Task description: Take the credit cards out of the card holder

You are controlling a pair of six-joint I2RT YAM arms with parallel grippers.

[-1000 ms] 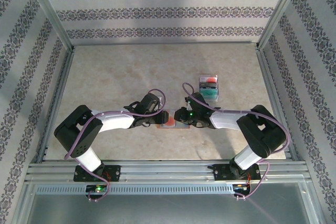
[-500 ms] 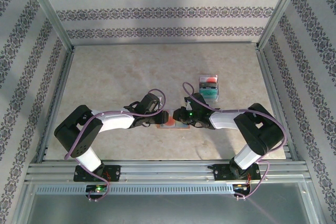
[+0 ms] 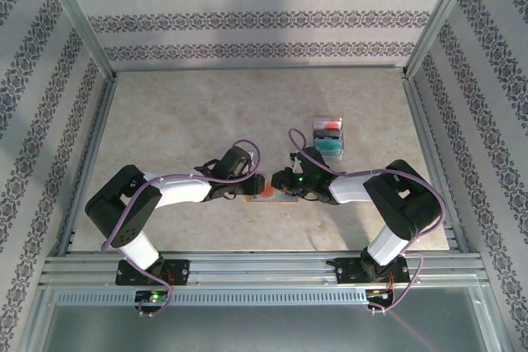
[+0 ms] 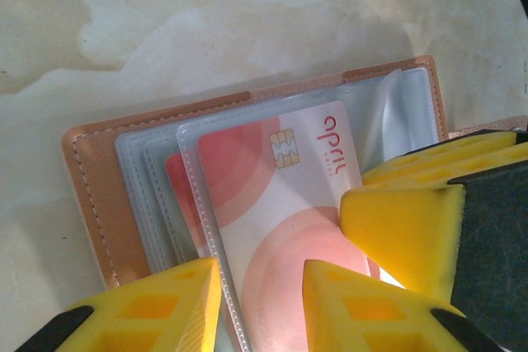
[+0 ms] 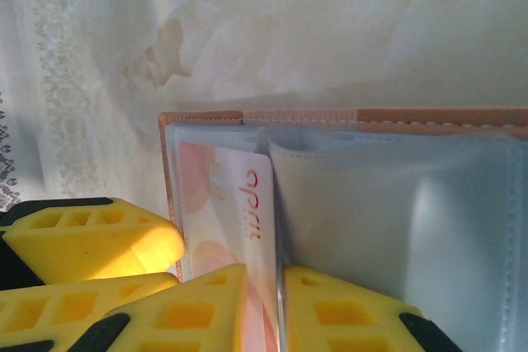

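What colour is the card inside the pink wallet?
White with red-pink circles, on the thin plastic card; clearest in the left wrist view.

Bright, even light from above, soft shadows on the table (image 3: 165, 121). Wrist views blur up close, with glare perhaps washing out the pale top.

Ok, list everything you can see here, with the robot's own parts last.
table: one, pale marbled, under everything
walls: three, grey patterned, around the table
card holder: one, salmon pink, open, mid-table
credit cards: two showing, red-pink, in the holder's clear sleeves
loose cards: small stack, orange-red over teal, on the table right of centre
left gripper: one, yellow, jaws apart over the card holder
right gripper: one, yellow, jaws narrow at a sleeved card's edge
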